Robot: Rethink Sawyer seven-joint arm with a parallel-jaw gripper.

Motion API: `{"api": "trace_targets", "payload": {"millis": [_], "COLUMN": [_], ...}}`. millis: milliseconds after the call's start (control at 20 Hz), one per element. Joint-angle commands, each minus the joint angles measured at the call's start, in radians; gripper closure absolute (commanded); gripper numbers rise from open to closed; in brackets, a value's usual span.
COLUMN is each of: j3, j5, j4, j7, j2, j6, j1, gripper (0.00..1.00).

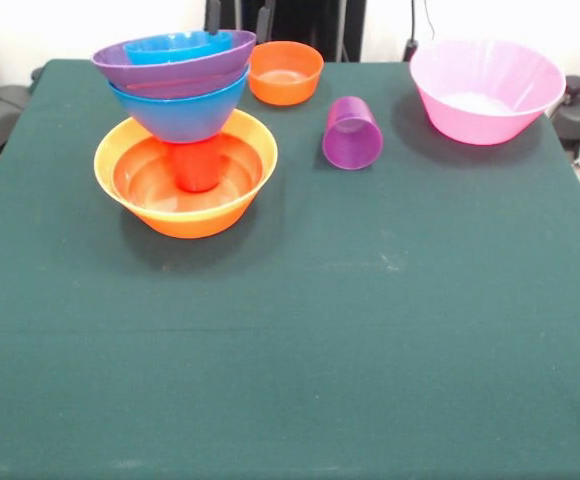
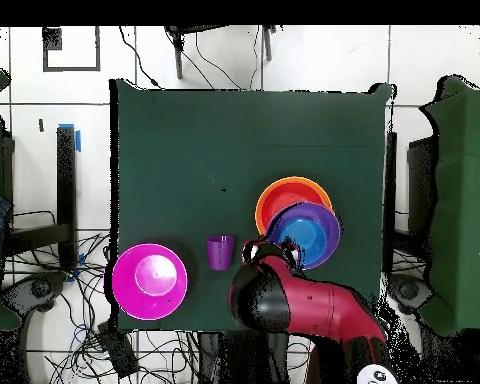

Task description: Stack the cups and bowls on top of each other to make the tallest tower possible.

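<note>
The tower stands at the left of the front view. Its base is the large orange bowl (image 1: 185, 200), which holds a shallow red-orange bowl (image 1: 145, 180) and the red cup (image 1: 197, 167), with the large blue bowl (image 1: 180, 112) on the cup. On that sit the purple bowl (image 1: 170, 68) and the small blue bowl (image 1: 177, 46). The purple cup (image 1: 352, 132) lies on its side mid-table. The small orange bowl (image 1: 285, 72) and the pink bowl (image 1: 485, 90) stand apart. My gripper (image 1: 238, 22) is open and empty behind the tower, with only its tips showing. The light blue cup is out of view.
In the overhead view my red arm (image 2: 304, 310) reaches in from the bottom beside the tower (image 2: 306, 232) and hides the small orange bowl. The purple cup (image 2: 221, 252) and pink bowl (image 2: 150, 281) lie to its left. Green cloth (image 1: 320, 350) covers the table.
</note>
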Motion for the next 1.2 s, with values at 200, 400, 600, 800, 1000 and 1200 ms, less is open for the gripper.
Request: {"api": "trace_targets", "payload": {"millis": [200, 400, 600, 800, 1000, 1200], "j3": [0.114, 0.107, 0.105, 0.108, 0.129, 0.192], "j5": [0.016, 0.015, 0.019, 0.027, 0.044, 0.076], "j4": [-0.024, -0.032, -0.039, -0.037, -0.032, -0.021], "j7": [0.067, 0.073, 0.077, 0.082, 0.085, 0.080], "j2": [0.012, 0.016, 0.020, 0.015, 0.004, -0.030], "j6": [0.129, 0.132, 0.132, 0.138, 0.146, 0.150], "j1": [0.014, 0.031, 0.036, 0.038, 0.033, 0.009], "gripper": [0.00, 0.00, 0.00, 0.00, 0.00, 0.00]}}
